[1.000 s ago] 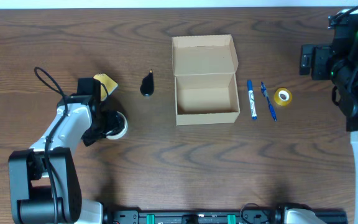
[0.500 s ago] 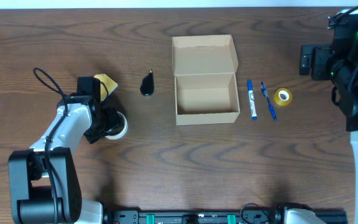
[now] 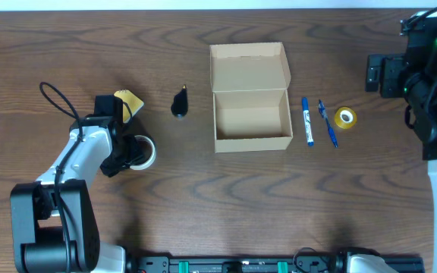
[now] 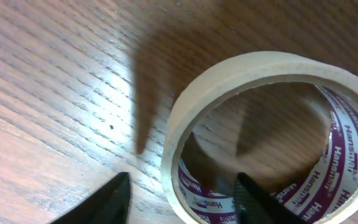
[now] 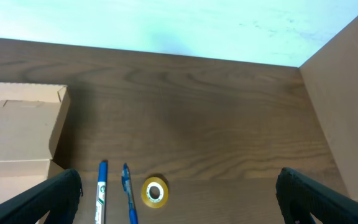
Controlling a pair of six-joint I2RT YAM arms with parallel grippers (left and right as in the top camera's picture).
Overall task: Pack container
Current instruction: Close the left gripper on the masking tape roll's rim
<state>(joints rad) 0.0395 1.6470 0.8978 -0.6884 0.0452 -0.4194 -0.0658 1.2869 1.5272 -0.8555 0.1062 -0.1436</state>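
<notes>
The container (image 3: 253,142) is a tan cardboard box at the table's middle, its flap lid (image 3: 249,67) folded back; its edge also shows in the right wrist view as the container (image 5: 17,130). My left gripper (image 3: 131,152) is down on a white tape roll (image 3: 146,152). In the left wrist view the left gripper (image 4: 180,186) straddles the roll's (image 4: 260,65) wall, one finger inside and one outside, with a gap still showing at the outer finger. My right gripper (image 5: 179,177) hangs open high above the table's right side, holding nothing.
A black item (image 3: 180,102) lies left of the box and a yellow item (image 3: 130,99) sits beside the left arm. Right of the box lie a blue marker (image 3: 307,121), a blue pen (image 3: 327,123) and a small yellow tape roll (image 3: 345,117). The right arm (image 3: 419,83) stands at the far right.
The left gripper's jaws have narrowed around the white tape roll's wall. The right arm has not moved.
</notes>
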